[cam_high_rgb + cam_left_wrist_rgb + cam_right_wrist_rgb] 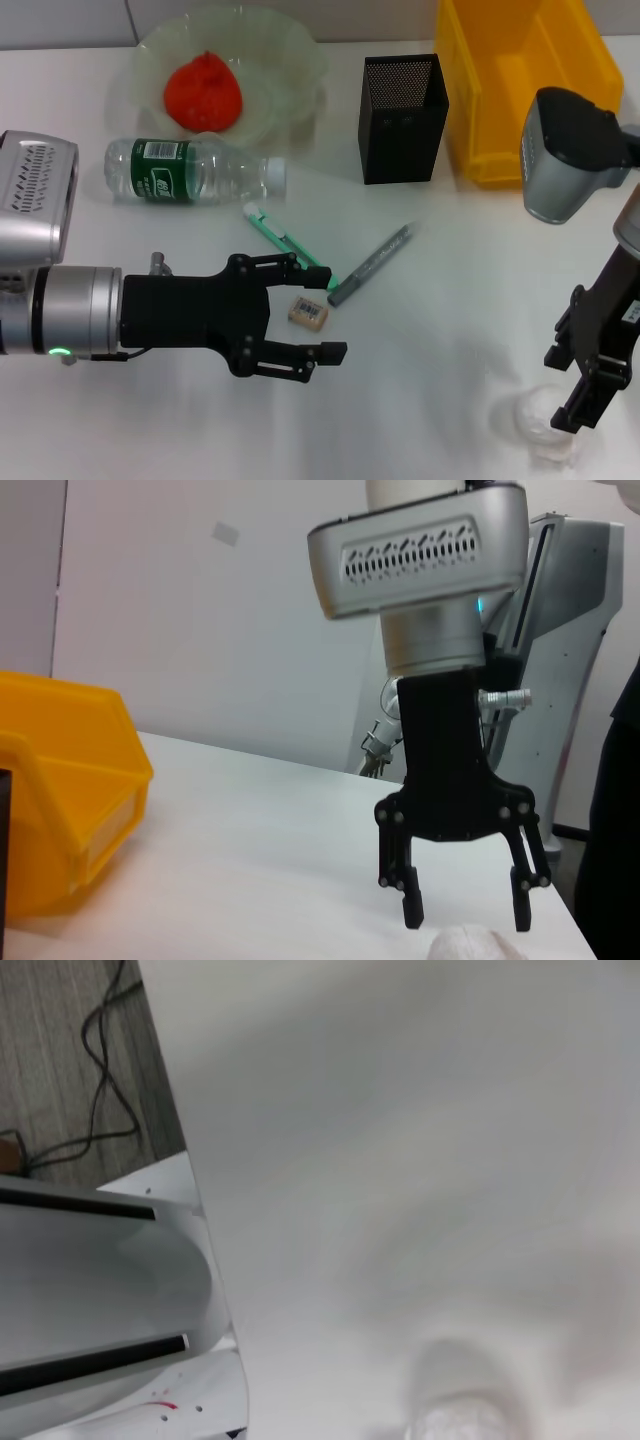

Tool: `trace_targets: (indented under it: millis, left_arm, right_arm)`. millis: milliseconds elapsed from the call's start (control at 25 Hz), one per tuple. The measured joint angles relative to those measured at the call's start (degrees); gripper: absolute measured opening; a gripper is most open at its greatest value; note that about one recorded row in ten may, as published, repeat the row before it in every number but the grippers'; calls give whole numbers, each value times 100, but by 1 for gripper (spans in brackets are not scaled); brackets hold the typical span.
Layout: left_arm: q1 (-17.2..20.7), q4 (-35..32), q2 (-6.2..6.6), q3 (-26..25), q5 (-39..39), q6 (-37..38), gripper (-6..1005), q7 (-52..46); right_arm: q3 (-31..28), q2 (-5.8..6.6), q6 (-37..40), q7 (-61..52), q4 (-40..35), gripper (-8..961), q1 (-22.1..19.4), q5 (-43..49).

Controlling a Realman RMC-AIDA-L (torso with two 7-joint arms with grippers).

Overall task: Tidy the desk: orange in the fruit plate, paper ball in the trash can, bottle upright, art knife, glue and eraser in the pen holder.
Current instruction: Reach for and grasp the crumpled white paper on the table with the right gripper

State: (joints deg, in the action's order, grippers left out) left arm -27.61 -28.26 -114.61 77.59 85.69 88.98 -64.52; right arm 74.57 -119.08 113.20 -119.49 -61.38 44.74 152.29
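Observation:
The orange (203,92) lies in the clear fruit plate (300,50). The bottle (190,172) lies on its side in front of the plate. A green art knife (285,243), a grey glue stick (372,263) and a small eraser (308,312) lie mid-table. My left gripper (322,313) is open, and the eraser shows between its fingertips. The black mesh pen holder (402,118) stands behind, with the yellow trash can (530,80) to its right. My right gripper (588,405) (465,912) hangs open just above the white paper ball (540,420) (475,947) (455,1420).
The table's near right edge runs close to the paper ball, with the floor and cables (90,1080) beyond it. The yellow trash can (60,810) stands at the table's far right.

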Motion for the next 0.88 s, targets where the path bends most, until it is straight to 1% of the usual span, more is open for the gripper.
trace_targets:
  millis: [280, 880]
  left_arm:
    - [-3, 4, -20, 0, 0, -24, 860, 0]
    - [-8, 5, -43, -8, 1, -99, 859, 1]
  right_arm:
    - [306, -21, -232, 9, 158, 771, -37, -22]
    - [592, -45, -482, 48, 361, 770, -42, -141]
